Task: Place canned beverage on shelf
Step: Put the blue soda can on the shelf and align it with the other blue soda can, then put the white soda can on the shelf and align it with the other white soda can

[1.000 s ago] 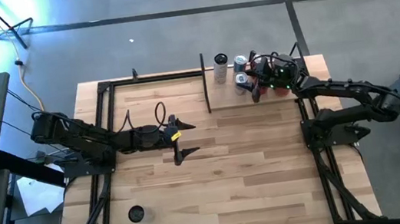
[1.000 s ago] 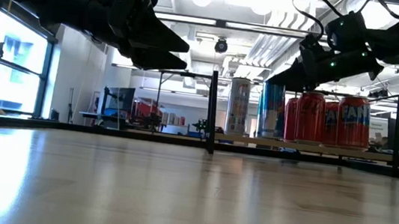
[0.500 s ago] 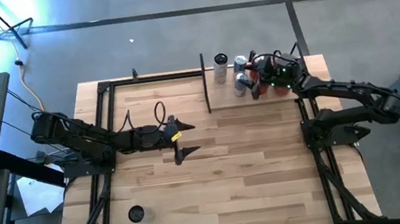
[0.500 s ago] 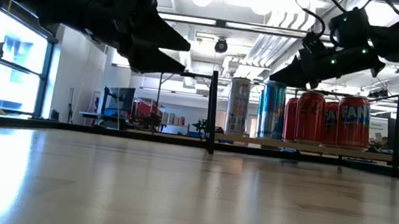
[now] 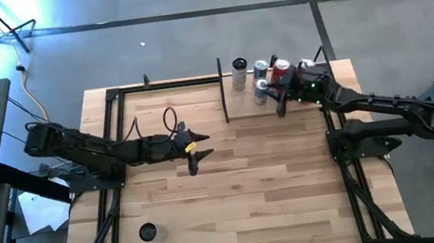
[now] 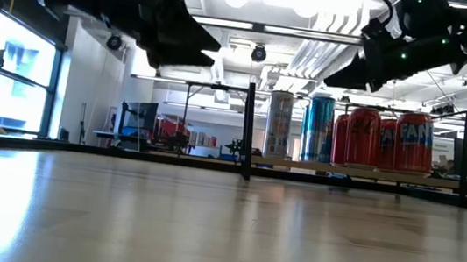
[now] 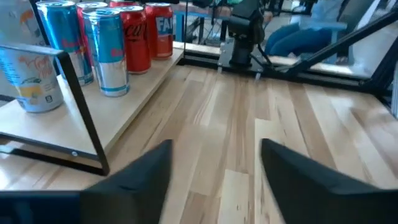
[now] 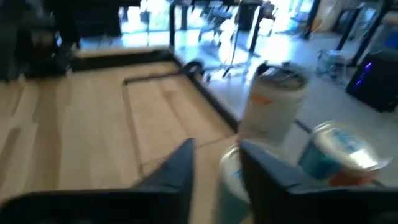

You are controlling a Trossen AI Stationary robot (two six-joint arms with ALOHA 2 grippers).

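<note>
At the near left of the table [image 5: 237, 211] one dark can [image 5: 147, 231] stands alone, well apart from everything else. The left gripper [image 5: 191, 151] hangs over the middle of the table, its fingers parted and holding nothing. Farther right, at the far edge, the shelf [image 5: 309, 106] already carries several cans [image 6: 365, 137] in a cluster (tall blue ones and shorter red ones). The right gripper [image 5: 280, 105] hovers just beside those cans, its fingers slightly apart around nothing. So several drinks look shelved already; the lone can probably remains to be fetched.
</note>
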